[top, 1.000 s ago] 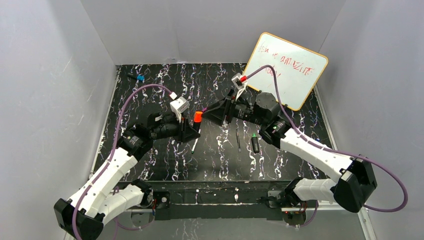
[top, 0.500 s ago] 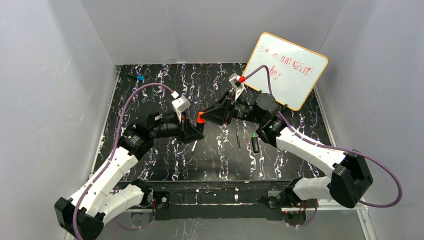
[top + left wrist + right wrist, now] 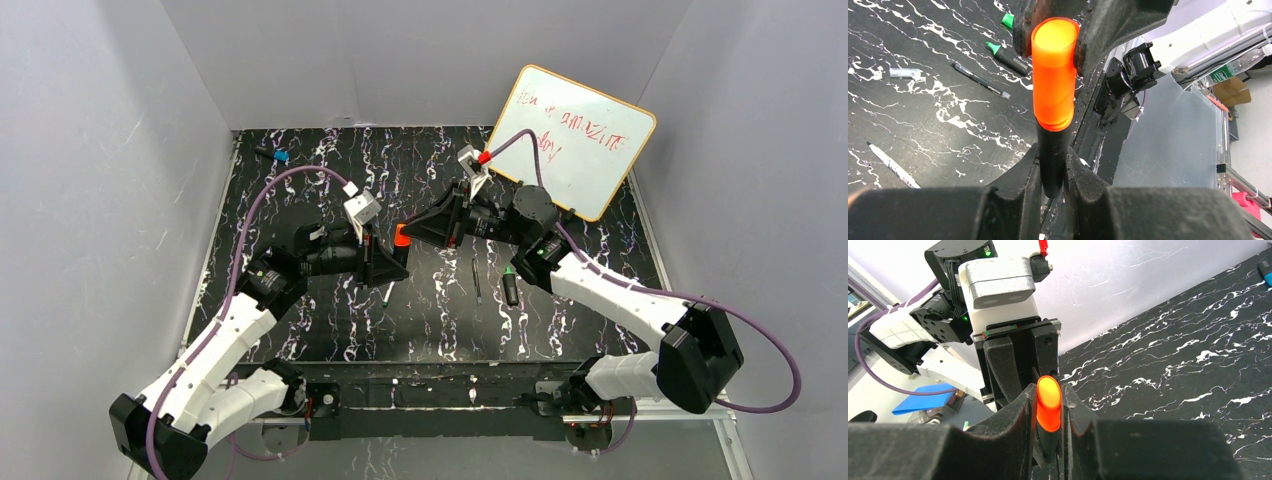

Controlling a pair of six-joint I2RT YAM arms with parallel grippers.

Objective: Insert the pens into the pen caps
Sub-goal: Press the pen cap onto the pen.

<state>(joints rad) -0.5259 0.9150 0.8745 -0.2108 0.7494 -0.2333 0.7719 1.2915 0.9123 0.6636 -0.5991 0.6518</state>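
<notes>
— My left pincer (image 3: 1053, 161) is pressed together on the barrel of the black marker (image 3: 1052, 145). My right pincer (image 3: 1047, 394) pinches the orange cap (image 3: 1054, 75) from both sides.

— Where do the two meet?

— Above the middle of the counter (image 3: 330, 335), tip to tip, with my left arm reaching in from the left and my right arm from the right. The cap sits over the marker's end, its rim against the black barrel, and both are held clear of the surface.

— What is the biggest thing behind them?

— The whiteboard (image 3: 585, 130), leaning at the far right corner. It has red writing that I cannot read.

— And the other pens?

— All are lying flat on the counter. The green-tipped marker (image 3: 510, 289) is on the right, just beside my right forearm. The slim dark pen (image 3: 476, 281) lies near it on the left, not touching it. The white pen (image 3: 387, 294) lies under my left pincer, its tip pointing toward the far edge.

— The loose caps?

— My left wrist view shows a green cap (image 3: 1008, 20) near the green-tipped marker but apart from it. The blue cap (image 3: 281, 157) sits at the far left corner, right at the end of a black pen.
</notes>
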